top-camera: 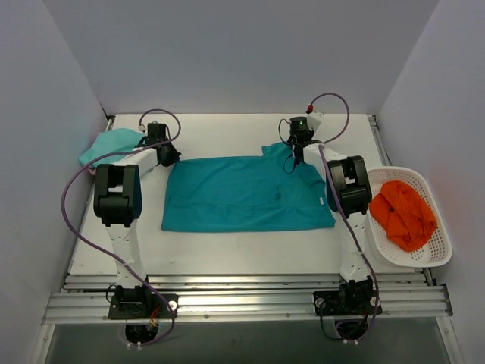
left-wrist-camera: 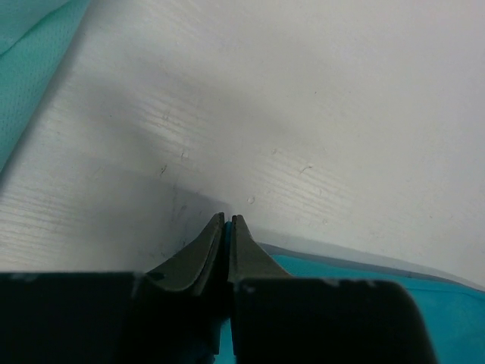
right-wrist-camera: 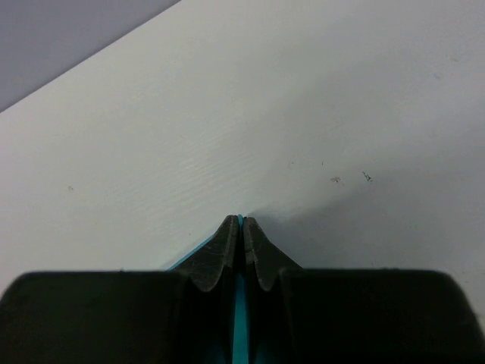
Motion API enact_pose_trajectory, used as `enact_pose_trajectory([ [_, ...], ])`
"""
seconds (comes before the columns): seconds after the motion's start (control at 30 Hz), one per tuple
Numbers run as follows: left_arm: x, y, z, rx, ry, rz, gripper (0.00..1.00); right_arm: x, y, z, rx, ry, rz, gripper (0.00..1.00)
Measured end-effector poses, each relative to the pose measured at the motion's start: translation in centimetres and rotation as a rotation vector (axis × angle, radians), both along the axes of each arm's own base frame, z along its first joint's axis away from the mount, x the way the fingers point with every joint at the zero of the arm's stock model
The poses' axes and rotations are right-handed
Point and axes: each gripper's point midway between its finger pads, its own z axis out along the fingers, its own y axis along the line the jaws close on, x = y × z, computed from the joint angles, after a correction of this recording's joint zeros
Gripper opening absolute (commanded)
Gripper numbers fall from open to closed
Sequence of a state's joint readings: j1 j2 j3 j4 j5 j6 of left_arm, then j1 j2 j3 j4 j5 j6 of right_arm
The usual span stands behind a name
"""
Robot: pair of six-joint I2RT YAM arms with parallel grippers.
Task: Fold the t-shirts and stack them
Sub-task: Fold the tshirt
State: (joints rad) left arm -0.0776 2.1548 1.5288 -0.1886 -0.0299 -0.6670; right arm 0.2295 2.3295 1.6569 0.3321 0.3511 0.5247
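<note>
A deep teal t-shirt [top-camera: 246,193] lies spread flat in the middle of the table. My left gripper [top-camera: 171,158] is shut on its far left corner; a strip of teal cloth shows between the jaws [left-wrist-camera: 226,227]. My right gripper [top-camera: 291,163] is shut on the shirt's far right part near the sleeve, with teal cloth pinched between the jaws [right-wrist-camera: 241,225]. A paler mint-turquoise t-shirt [top-camera: 110,144] lies bunched at the far left edge of the table; it also shows in the left wrist view [left-wrist-camera: 30,83].
A white plastic basket [top-camera: 435,221] at the right edge holds an orange cloth [top-camera: 403,212]. White walls close in the table on three sides. A metal rail [top-camera: 242,292] runs along the near edge.
</note>
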Motion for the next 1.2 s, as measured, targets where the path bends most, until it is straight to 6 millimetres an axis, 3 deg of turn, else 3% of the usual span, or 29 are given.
enact_pose_trajectory([
  [0.3, -0.5, 0.4, 0.3, 0.027, 0.011, -0.005, 0.04, -1.1, -0.3, 4.7, 0.016, -0.065, 0.0, 0.0],
  [0.67, -2.7, 0.7, 5.4, 0.03, -0.063, -0.001, 0.04, -5.9, -0.9, 7.1, 0.019, -0.076, 0.0, 0.0],
  [0.93, -5.7, 0.9, 6.3, 0.039, -0.059, -0.001, 0.04, -10.1, -0.4, 9.2, 0.017, -0.096, 0.005, 0.0],
  [1.2, -10.8, 1.0, 4.9, 0.067, -0.015, -0.001, 0.04, -15.9, 0.5, 11.5, 0.018, -0.139, 0.013, 0.0],
])
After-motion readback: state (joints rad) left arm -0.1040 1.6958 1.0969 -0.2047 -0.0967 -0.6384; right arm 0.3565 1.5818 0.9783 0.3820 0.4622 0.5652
